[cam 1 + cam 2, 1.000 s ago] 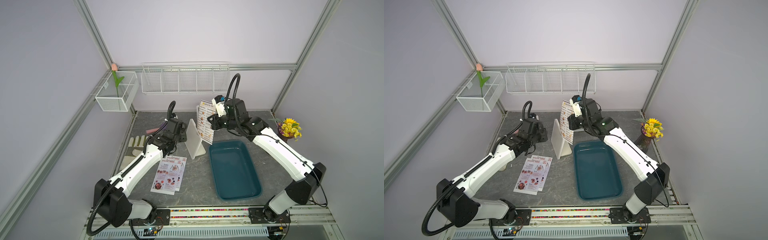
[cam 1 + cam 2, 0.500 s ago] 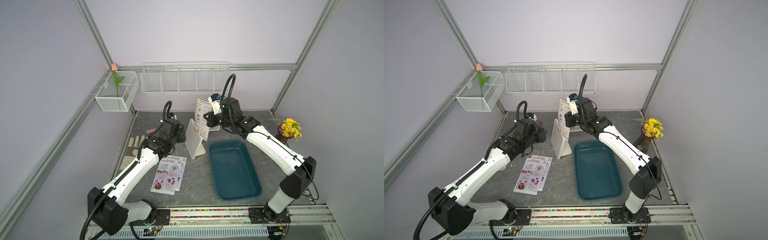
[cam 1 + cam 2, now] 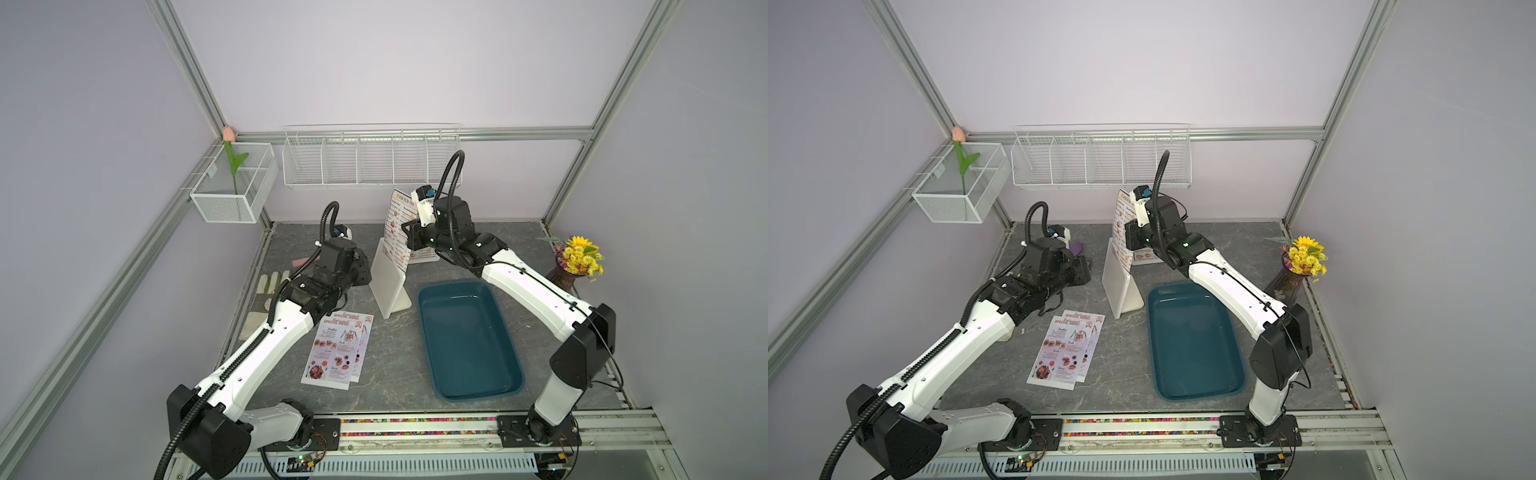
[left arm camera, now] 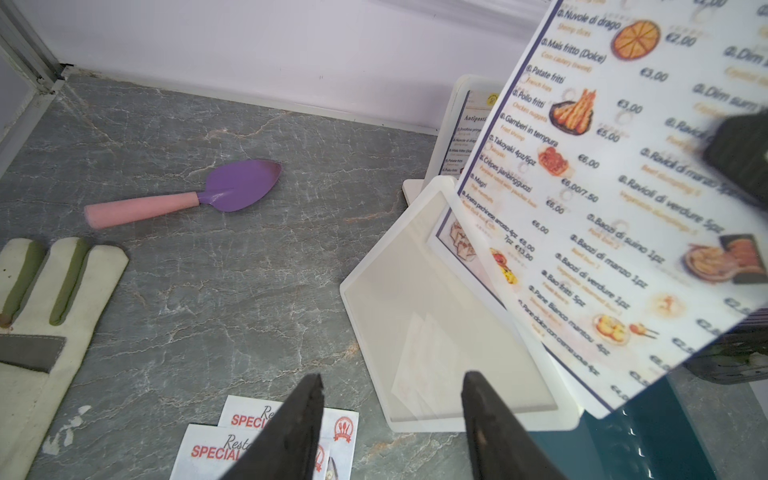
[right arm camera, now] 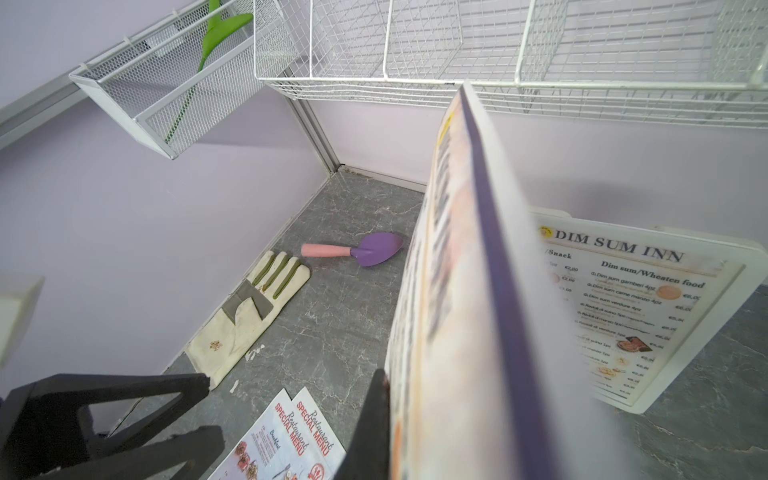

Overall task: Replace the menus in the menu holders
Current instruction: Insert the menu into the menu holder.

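Menu headed DIM SUM INN [image 3: 399, 222] is pinched in the right tool [image 3: 409, 233], standing upright with its bottom end at the top of the near holder [image 3: 388, 284]. Left tool [image 4: 392, 376] hangs partway open, holding nothing, just beside that holder. Two SPECIAL MENU sheets [image 3: 338, 351] lie overlapped on the surface [image 3: 395, 374]; back holder [image 5: 706, 249] has its Dim Sum sheet [image 5: 623, 299].

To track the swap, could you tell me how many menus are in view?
4. Two SPECIAL MENU sheets overlap on the table; one DIM SUM INN sheet in the right end effector; another sits in the rear holder. The near holder could hide more.
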Robot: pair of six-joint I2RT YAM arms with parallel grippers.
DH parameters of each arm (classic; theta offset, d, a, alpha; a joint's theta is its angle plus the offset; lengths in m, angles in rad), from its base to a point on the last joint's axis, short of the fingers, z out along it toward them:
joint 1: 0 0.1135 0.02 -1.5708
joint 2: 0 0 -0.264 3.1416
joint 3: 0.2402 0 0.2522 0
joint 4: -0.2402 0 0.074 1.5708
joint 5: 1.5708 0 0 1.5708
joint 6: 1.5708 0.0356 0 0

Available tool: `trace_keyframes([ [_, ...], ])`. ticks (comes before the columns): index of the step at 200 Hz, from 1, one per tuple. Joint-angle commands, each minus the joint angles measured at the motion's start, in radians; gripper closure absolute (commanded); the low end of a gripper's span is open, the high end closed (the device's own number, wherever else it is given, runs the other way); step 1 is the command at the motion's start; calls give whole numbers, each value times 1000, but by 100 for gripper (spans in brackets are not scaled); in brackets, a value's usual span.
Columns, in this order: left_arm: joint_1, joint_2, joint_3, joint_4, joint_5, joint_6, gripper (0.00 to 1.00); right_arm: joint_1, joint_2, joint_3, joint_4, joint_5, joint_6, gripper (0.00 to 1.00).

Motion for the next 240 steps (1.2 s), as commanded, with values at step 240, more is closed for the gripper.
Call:
trace_keyframes([
  [240,5,-8,-9,3,-12,-4,44,145,-178,-373,422,304,84,92],
])
